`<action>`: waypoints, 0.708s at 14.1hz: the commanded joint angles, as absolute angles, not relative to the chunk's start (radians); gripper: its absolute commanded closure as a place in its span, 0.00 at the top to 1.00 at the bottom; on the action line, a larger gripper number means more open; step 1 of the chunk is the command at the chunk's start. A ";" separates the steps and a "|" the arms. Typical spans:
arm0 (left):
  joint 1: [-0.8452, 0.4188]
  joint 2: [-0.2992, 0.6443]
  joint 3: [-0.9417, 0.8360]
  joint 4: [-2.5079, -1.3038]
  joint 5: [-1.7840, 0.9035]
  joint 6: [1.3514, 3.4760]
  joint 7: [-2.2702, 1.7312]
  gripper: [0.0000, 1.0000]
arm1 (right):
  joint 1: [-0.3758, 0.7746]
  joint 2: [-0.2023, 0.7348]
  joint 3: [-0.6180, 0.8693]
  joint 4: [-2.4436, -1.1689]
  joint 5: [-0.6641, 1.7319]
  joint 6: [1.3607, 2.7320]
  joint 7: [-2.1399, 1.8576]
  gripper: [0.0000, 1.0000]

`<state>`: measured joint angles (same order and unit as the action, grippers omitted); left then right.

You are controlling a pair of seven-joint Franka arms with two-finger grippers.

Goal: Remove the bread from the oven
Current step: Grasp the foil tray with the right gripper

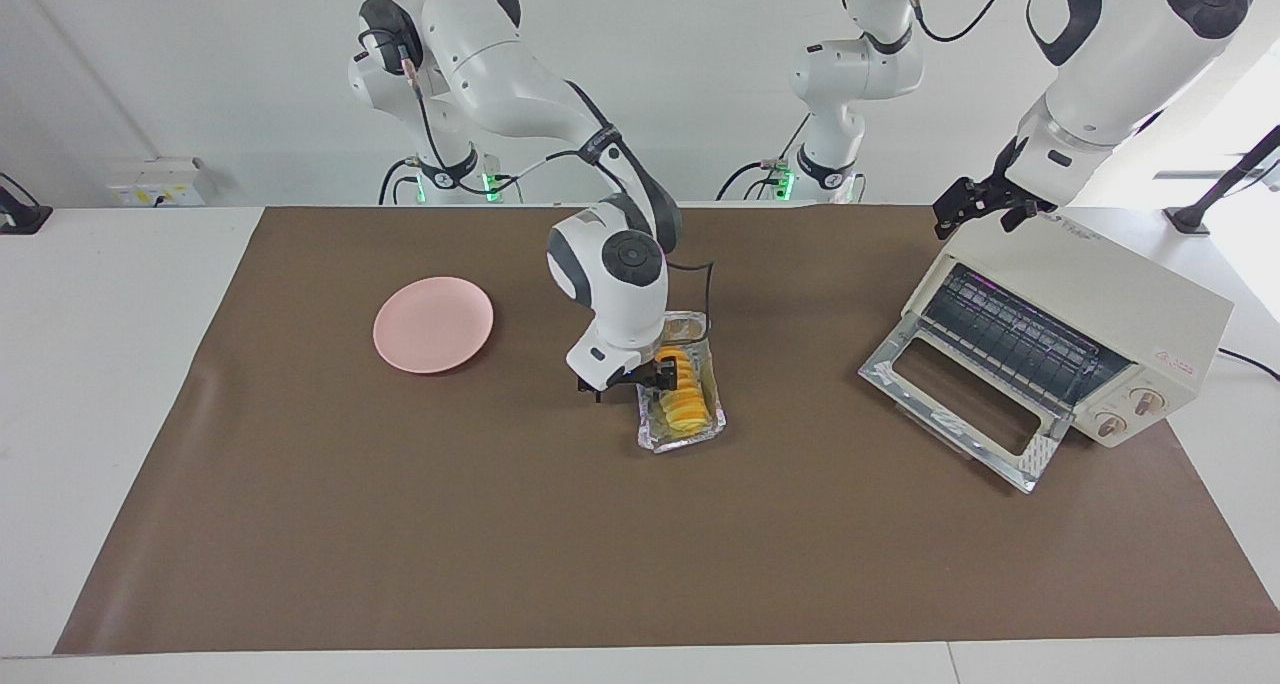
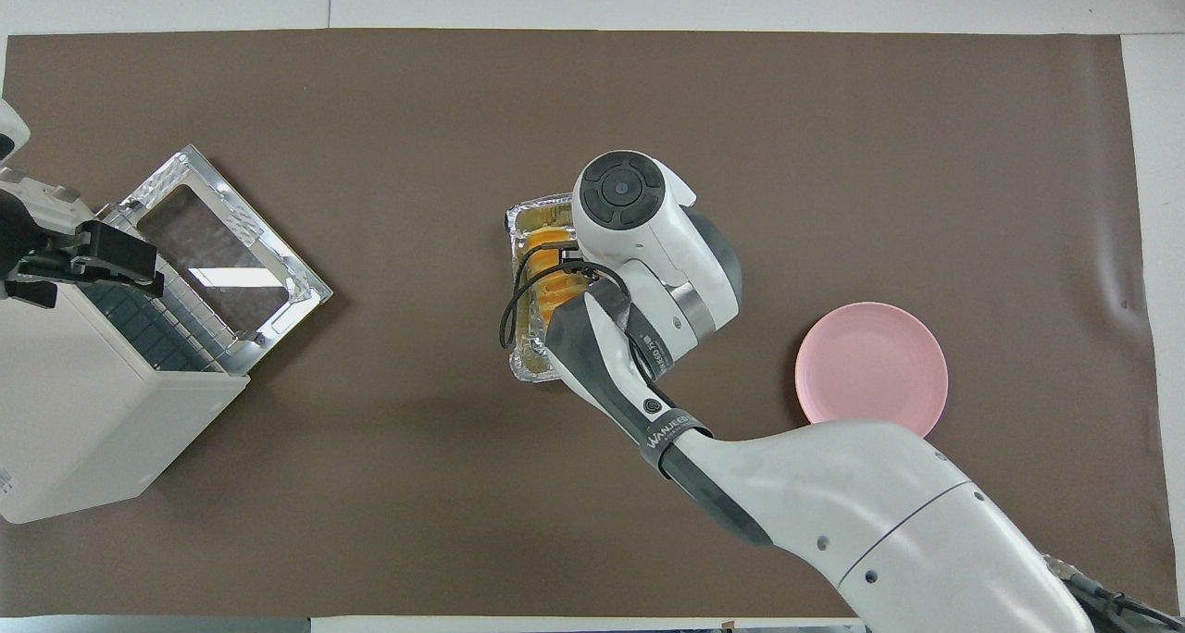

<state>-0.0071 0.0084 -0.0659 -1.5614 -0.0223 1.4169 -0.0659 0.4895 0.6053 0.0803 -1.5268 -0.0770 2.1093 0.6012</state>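
Bread [image 1: 683, 392] lies in foil tray [image 1: 683, 434], oven [image 1: 1060, 349] at 3 o'clock | right gripper [image 1: 662, 372] is still closing at the tray's edge; left gripper [image 1: 985, 204] fingers unreadable | you're handling something light, soft: grip mid-loaf, gently.

The bread [image 1: 684, 394] was golden-yellow, ridged in slice-like bands, and it lay in a crinkled silver foil tray [image 1: 684, 437]. The oven [image 1: 1120, 309] was cream-white — its open door [image 1: 960, 404] framed in bright metal around clear glass, its rack [image 1: 1020, 339] a dark grid of wires, its two knobs [image 1: 1130, 412] pale with a reddish mark. The plate [image 1: 433, 324] was plain pink. A flat brown mat [image 1: 500, 524] covered the white table [image 1: 100, 364]. Both arms were white with dark grey joints — their grippers black.
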 commanded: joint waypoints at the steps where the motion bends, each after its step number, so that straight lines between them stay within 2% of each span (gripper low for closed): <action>1: -0.005 0.000 -0.055 -1.559 -0.028 1.413 0.000 1.00 | 0.489 0.615 0.084 -1.497 -0.097 2.094 0.594 0.00; 5: -0.017 -0.018 -0.058 -1.584 -0.028 1.416 -0.009 1.00 | 0.440 0.647 0.086 -1.326 -0.083 1.939 0.553 0.00; 10: -0.008 -0.029 -0.066 -1.588 -0.023 1.419 -0.009 1.00 | 0.298 0.710 0.087 -1.097 -0.025 1.763 0.341 0.00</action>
<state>-0.0120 -0.0037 -0.0745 -1.5625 -0.0226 1.4165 -0.0183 0.3410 0.6331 0.0742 -1.2285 -0.0449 1.8226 0.4185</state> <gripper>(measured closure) 0.000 0.987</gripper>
